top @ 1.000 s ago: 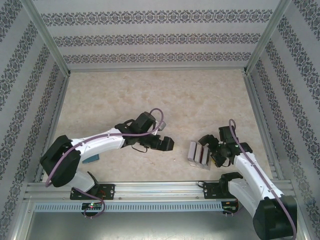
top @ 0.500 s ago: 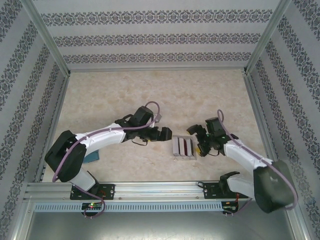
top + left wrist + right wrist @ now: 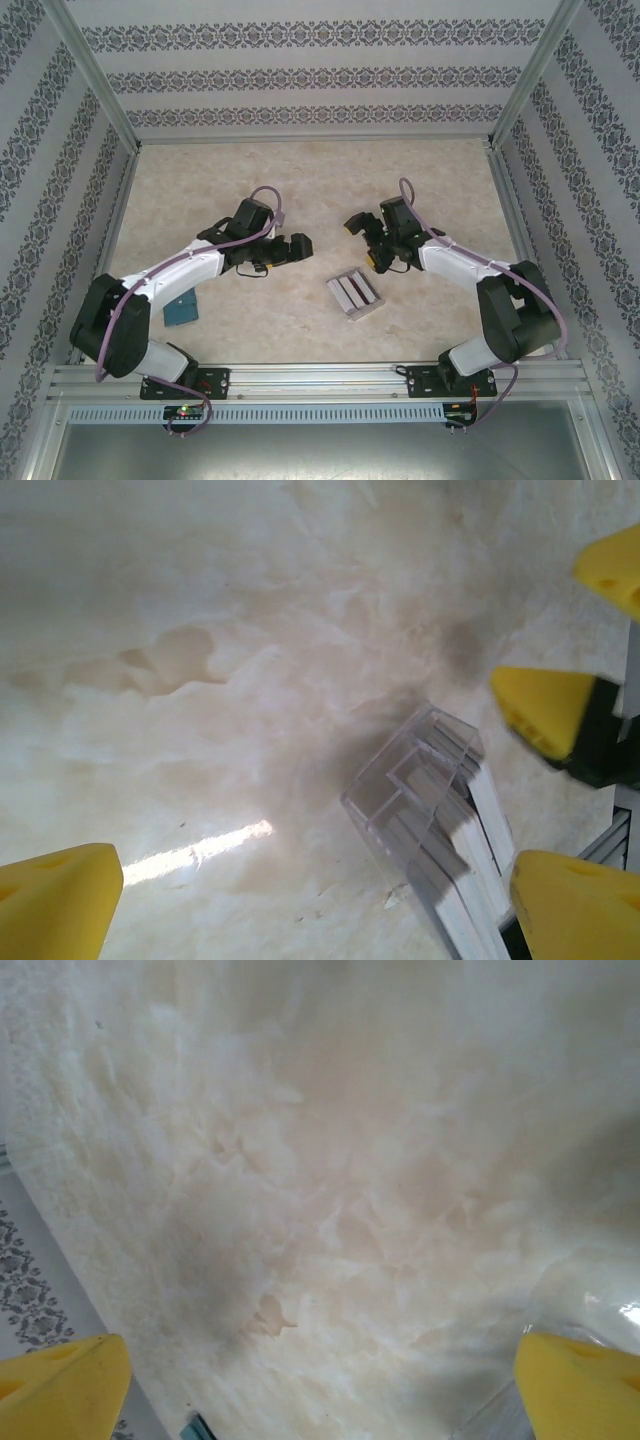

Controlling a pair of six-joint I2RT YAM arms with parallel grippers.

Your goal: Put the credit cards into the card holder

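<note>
Marbled beige tabletop, floral-striped walls (left pincer and right pincer both spread)

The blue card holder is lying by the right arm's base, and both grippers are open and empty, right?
Not quite. In the top view the card holder lies by the left arm's base, not the right. The rest holds: the left gripper and the right gripper are both open and empty.

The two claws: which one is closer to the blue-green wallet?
The left gripper; the card holder lies right by its arm, well away from the right gripper.
</note>
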